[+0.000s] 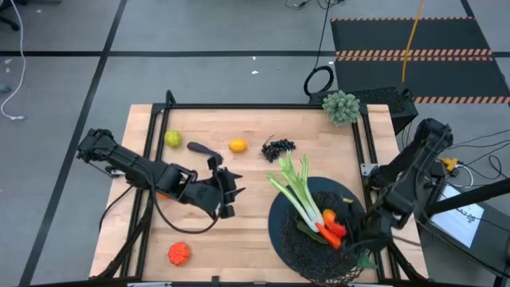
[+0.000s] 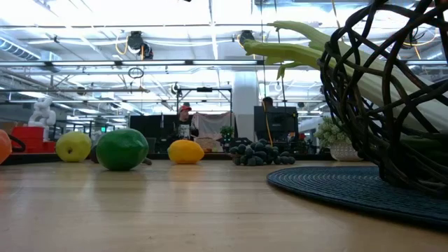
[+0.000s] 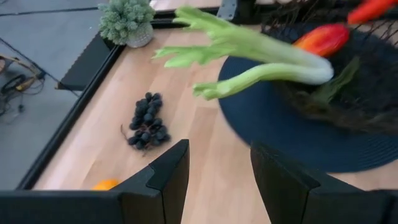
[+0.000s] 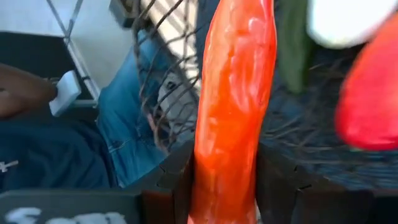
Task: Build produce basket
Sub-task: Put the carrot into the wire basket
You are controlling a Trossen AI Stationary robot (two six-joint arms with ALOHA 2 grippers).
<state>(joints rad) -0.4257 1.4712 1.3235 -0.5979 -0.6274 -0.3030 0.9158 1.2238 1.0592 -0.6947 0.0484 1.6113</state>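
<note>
The basket (image 1: 288, 239), a round black wire-mesh bowl, sits on a dark mat at the table's right near corner. In it lie the celery stalk (image 1: 296, 191), leaves sticking out over the far rim, a red-orange fruit (image 3: 323, 38) and the carrot (image 1: 328, 233). My right gripper (image 1: 351, 237) is inside the basket, shut on the carrot. My left gripper (image 1: 227, 195) hovers open and empty at the table's middle. On the far half lie grapes (image 1: 277, 148), a yellow-orange fruit (image 1: 237, 145), the eggplant (image 1: 203, 149) and a yellow-green fruit (image 1: 173, 139). My right gripper pinches the carrot (image 4: 227, 168) between its two fingers (image 4: 177, 180), one on each side. The carrot runs along the fingers and sticks out far beyond their tips. The gripper reaches in slanting from the table's right near side. Whether the carrot rests on the basket, I cannot tell.
A grey-green bumpy clump (image 1: 341, 106) stands at the far right corner. A red-orange fruit (image 1: 179, 253) lies near the table's near left edge, and a green lime (image 2: 122, 149) shows in the low view. A person in jeans (image 4: 124, 130) is just beyond the basket.
</note>
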